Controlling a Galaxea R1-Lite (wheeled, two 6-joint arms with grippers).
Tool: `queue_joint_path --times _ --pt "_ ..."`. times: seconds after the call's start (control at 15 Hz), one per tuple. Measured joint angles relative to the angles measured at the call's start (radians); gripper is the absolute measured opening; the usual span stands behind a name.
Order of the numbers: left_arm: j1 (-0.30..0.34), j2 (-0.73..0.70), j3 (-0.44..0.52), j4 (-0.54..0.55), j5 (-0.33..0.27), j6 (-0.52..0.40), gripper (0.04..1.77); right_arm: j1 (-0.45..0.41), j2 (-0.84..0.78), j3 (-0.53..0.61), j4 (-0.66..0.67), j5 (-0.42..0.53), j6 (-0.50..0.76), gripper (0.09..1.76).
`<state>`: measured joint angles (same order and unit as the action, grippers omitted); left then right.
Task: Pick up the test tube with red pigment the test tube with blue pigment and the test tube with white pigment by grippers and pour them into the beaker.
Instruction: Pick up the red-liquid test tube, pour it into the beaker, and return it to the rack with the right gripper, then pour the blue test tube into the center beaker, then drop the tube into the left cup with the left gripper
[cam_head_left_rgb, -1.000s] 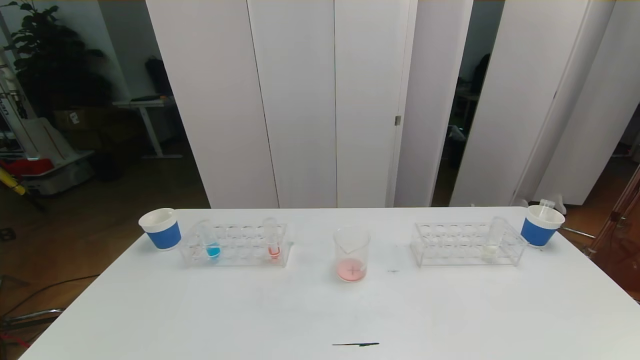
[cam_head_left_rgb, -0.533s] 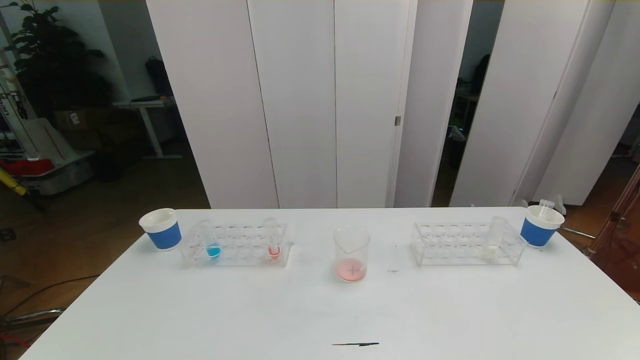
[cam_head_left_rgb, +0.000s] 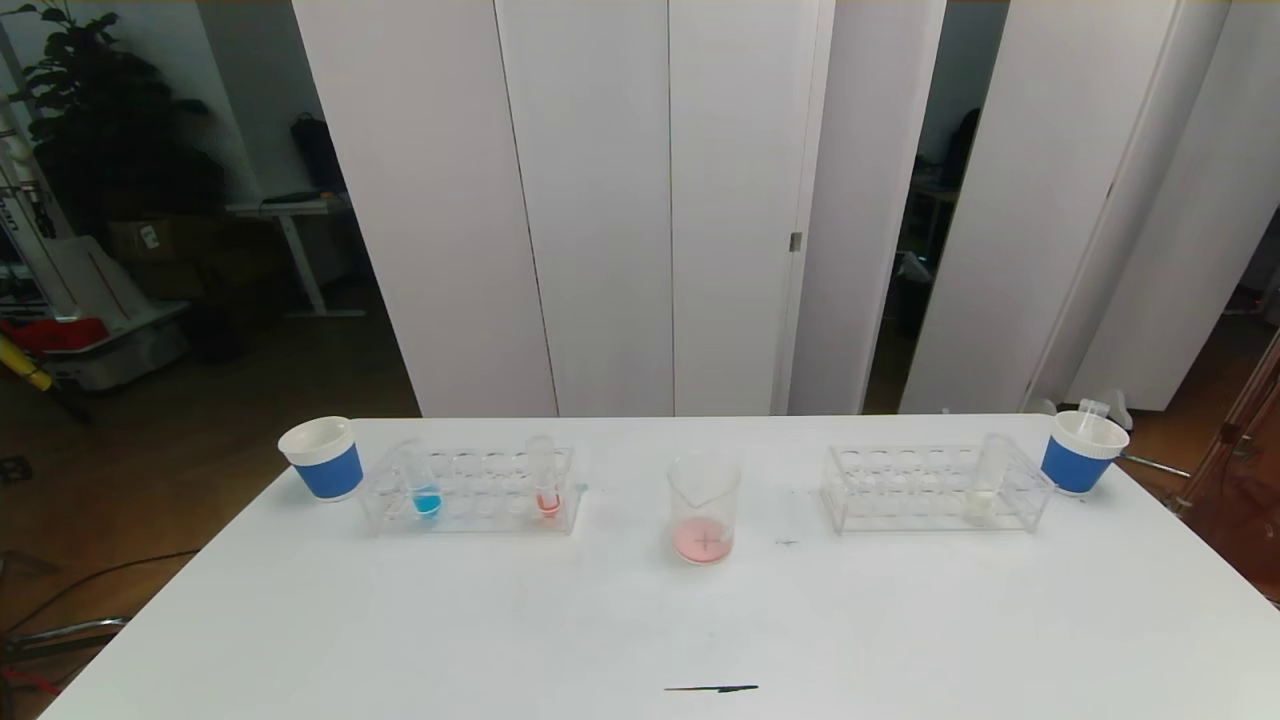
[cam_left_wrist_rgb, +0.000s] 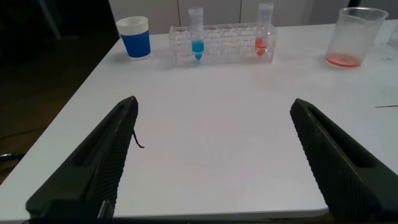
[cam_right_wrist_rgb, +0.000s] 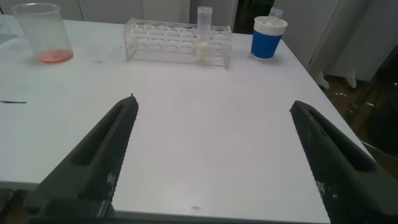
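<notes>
Since both black two-finger grippers sit spread wide and empty at the near table edge, nothing's grabbed yet. Straight ahead of the left gripper (cam_left_wrist_rgb: 211, 155) fingers stands the small clear tube with cyan-blue liquid (cam_left_wrist_rgb: 197, 37), upright in its clear plastic rack (cam_left_wrist_rgb: 224, 46). Cream-white tube (cam_right_wrist_rgb: 204, 34) is beyond the right gripper (cam_right_wrist_rgb: 211, 155). Clear glass beaker (cam_head_left_rgb: 704, 505) is between them, so left's nearer blue.

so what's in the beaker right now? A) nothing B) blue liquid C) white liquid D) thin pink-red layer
D: the beaker holds a thin pink-red layer at its bottom, seen in the head and both wrist views.
</notes>
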<state>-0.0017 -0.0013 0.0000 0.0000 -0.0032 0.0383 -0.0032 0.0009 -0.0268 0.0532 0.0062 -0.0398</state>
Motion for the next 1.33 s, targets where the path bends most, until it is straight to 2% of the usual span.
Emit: queue_joint_path --times 1.2,1.33 --pt "0.0 0.0 0.0 0.0 0.0 -0.007 1.75 0.0 -0.002 0.014 -0.03 0.0 0.01 1.75" --pt "0.0 0.0 -0.002 -0.036 0.005 -0.001 1.75 0.0 -0.002 0.014 -0.03 -0.001 0.009 1.75"
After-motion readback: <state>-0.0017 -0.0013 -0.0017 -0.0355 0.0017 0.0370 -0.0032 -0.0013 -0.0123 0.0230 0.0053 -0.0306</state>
